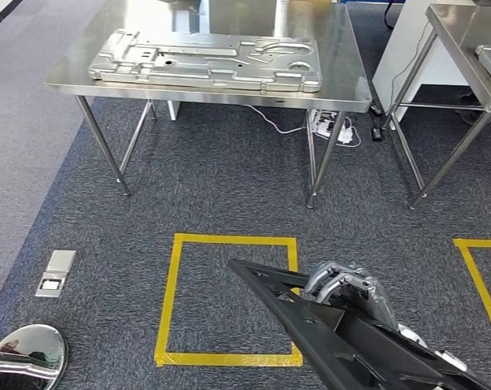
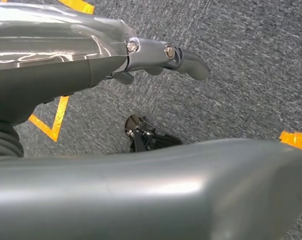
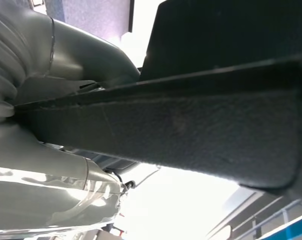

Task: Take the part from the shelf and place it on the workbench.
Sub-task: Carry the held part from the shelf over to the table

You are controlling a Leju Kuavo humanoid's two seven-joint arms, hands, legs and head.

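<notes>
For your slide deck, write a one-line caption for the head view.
Right hand holds a black part above the carpet, facing a steel workbench that carries a metal panel.

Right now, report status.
Right hand grips black part. Left hand hangs, holding nothing. Workbench ahead, metal panel on it.

The workbench sits straight ahead with a big metal panel lying on it. A second table stands off to its right. A taped square lies on the floor in front, floor socket to its left.
</notes>
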